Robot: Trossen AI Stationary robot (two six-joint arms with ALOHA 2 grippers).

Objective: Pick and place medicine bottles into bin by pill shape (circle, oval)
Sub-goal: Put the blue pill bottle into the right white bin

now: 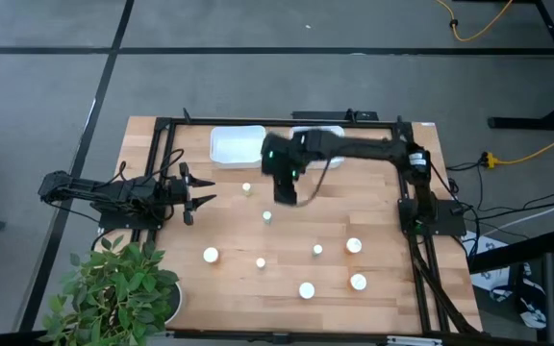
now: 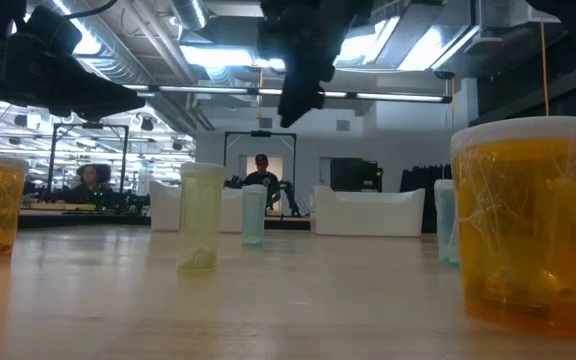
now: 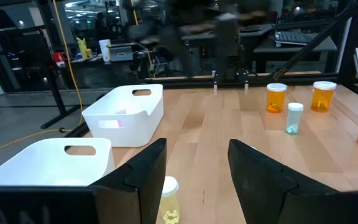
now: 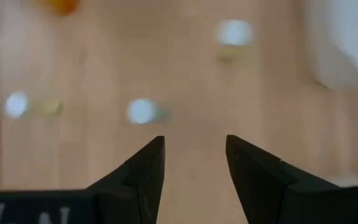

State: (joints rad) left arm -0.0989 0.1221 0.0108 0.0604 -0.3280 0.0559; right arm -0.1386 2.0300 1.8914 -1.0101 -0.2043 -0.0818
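Worktop [image 1: 373, 173], pale wood, carries two white bins [image 1: 237, 146] side by side at its 12 o'clock edge, the second largely under the right arm. Potted plant [image 1: 113, 293] at the 7 o'clock corner. Right end effector [image 1: 285, 192] hangs above the worktop centre, off the surface; fingers [image 4: 143, 171] partly open with a clear gap, holding nothing, touching nothing. A white-capped bottle [image 1: 267, 216] stands just beyond it toward 6 o'clock. Left end effector [image 1: 200, 192] waits at the 9 o'clock side, fingers [image 3: 143, 171] partly open, empty. Medicine bottles [image 1: 354, 245] stand upright, scattered over the 6 o'clock half, well apart; one [image 1: 246, 188] stands between the two end effectors.
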